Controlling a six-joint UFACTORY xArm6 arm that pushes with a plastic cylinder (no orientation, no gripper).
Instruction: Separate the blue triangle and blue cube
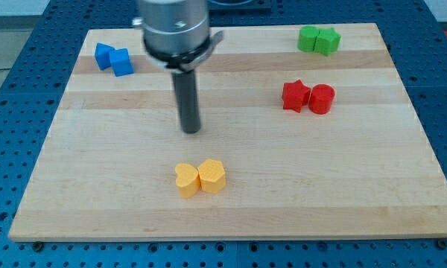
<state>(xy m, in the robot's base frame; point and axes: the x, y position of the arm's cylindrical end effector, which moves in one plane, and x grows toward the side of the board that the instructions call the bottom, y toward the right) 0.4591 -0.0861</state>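
The blue triangle (103, 55) and the blue cube (122, 62) sit touching each other near the board's top left corner, the triangle to the left. My tip (191, 130) is on the board near its middle, well to the right of and below the blue pair, and above the yellow blocks. It touches no block.
Two yellow blocks (200, 178) touch each other below my tip. A red star (296, 96) and a red cylinder (321, 98) sit together at the right. Two green blocks (319, 39) sit at the top right. The wooden board (97, 186) lies on a blue perforated table.
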